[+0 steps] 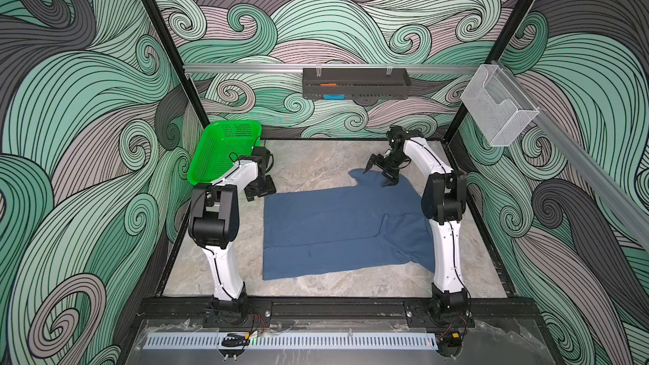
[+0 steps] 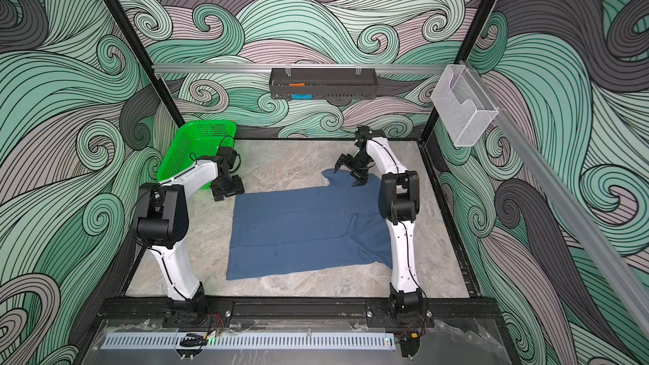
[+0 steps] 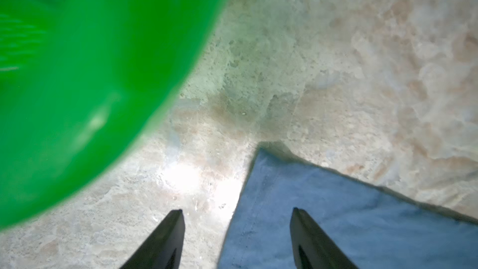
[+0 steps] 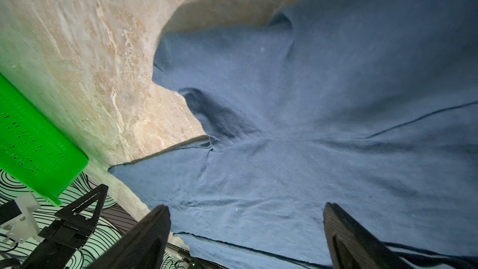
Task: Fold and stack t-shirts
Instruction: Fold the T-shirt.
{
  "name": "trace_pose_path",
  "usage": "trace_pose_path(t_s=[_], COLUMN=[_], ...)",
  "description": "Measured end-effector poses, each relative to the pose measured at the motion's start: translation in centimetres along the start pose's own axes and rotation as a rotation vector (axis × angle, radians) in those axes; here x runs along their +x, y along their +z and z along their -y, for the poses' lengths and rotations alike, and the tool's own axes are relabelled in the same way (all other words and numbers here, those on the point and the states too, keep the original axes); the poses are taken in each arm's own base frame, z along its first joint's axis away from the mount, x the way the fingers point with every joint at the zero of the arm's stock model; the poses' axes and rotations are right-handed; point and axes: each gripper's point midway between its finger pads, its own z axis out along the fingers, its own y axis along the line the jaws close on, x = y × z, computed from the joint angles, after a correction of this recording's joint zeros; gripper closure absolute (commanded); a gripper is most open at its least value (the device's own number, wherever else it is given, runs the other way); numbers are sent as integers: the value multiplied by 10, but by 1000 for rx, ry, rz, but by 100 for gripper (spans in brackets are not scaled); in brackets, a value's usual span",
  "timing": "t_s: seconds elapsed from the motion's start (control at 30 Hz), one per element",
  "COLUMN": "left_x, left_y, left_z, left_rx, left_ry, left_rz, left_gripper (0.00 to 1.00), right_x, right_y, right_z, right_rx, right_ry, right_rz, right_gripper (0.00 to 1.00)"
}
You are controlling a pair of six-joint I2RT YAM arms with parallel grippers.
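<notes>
A slate-blue t-shirt [image 1: 333,226] [image 2: 298,226] lies spread flat on the marble table in both top views, one sleeve pointing to the far right. My left gripper [image 1: 261,191] [image 3: 236,210] is open at the shirt's far left corner [image 3: 362,223]. One of its fingers is over bare table and the other over the cloth, with nothing gripped. My right gripper [image 1: 379,175] [image 4: 245,205] hangs open just above the far sleeve and shoulder [image 4: 336,99], holding nothing.
A green perforated basket [image 1: 221,149] [image 3: 77,73] [image 4: 31,146] leans at the far left corner, right beside my left wrist. A black tray [image 1: 354,84] hangs on the back wall rail and a wire mesh holder [image 1: 498,110] on the right rail. Black frame posts edge the table [image 1: 316,159].
</notes>
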Motion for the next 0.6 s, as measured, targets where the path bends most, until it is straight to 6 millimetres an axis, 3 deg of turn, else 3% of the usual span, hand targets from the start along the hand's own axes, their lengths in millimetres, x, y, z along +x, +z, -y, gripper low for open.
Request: trace_pose_path(t_s=[0.33, 0.6], left_x=[-11, -15], left_y=[4, 20], left_z=[7, 21], left_rx=[-6, -11], left_ry=[0, 14], left_rz=[69, 83], left_gripper=[34, 38], right_x=[-5, -7], right_y=[-2, -3], right_z=[9, 12], right_rx=[-7, -21], right_ry=[27, 41], right_rz=[-5, -13], right_gripper=[5, 5])
